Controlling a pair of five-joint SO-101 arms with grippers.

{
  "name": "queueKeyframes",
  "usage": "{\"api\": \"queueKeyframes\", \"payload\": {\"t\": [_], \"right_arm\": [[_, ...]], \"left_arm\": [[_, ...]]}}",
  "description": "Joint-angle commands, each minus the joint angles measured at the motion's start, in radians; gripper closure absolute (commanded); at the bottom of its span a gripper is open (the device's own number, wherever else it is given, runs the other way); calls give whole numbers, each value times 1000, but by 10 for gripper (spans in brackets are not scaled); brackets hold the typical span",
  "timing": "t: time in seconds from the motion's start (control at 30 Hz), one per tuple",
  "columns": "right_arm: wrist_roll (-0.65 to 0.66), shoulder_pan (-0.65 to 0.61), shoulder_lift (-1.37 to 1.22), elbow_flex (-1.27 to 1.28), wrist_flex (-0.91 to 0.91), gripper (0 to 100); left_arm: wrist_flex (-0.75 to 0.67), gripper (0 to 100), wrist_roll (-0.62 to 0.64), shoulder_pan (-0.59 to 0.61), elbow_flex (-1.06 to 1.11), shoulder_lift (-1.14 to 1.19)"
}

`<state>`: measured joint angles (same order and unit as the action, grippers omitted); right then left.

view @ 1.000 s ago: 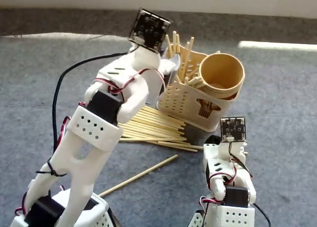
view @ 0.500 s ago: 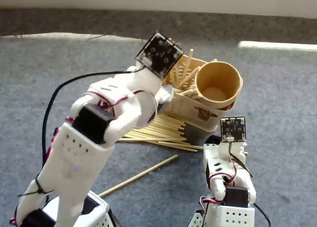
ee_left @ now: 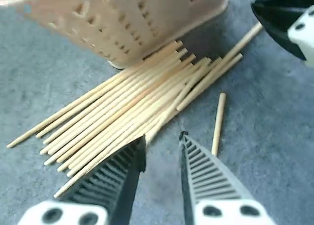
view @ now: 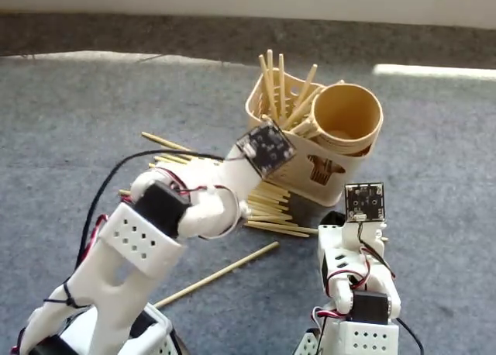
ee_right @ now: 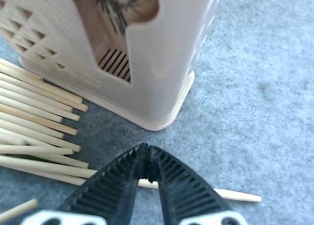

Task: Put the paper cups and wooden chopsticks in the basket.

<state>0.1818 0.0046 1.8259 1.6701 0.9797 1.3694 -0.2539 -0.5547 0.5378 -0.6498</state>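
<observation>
The beige basket [view: 314, 165] stands upright on the grey carpet with a paper cup [view: 346, 116] and several wooden chopsticks [view: 277, 87] in it. A pile of chopsticks [ee_left: 128, 106] lies on the carpet against its base, and one loose chopstick [ee_left: 218, 123] lies beside the pile. My left gripper [ee_left: 162, 139] hangs open just above the near edge of the pile, holding nothing. My right gripper [ee_right: 146, 156] is shut and low in front of the basket's corner [ee_right: 162, 72], with a chopstick [ee_right: 235, 195] lying on the carpet under its tip.
Another single chopstick [view: 217, 274] lies on the carpet between the two arm bases. The right arm [view: 358, 250] stands close to the basket's front. The right arm's dark gripper [ee_left: 287, 18] shows beyond the pile in the left wrist view. Open carpet surrounds the basket.
My left arm pulled back from the basket's rim and dropped low over the pile. The basket tipped briefly and stands upright again. The right arm has kept still.
</observation>
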Motion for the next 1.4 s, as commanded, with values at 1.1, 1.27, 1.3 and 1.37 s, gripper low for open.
{"api": "queueKeyframes", "payload": {"t": [1.1,1.27,1.3,1.37], "right_arm": [[9,10,10,134,4,987],[9,10,10,134,4,987],[9,10,10,134,4,987],[9,10,10,134,4,987]], "left_arm": [[-388,877,-14,-139,628,-18],[-422,878,-12,-134,647,-18],[-422,878,-12,-134,647,-18],[-422,879,-12,-134,647,-18]]}}
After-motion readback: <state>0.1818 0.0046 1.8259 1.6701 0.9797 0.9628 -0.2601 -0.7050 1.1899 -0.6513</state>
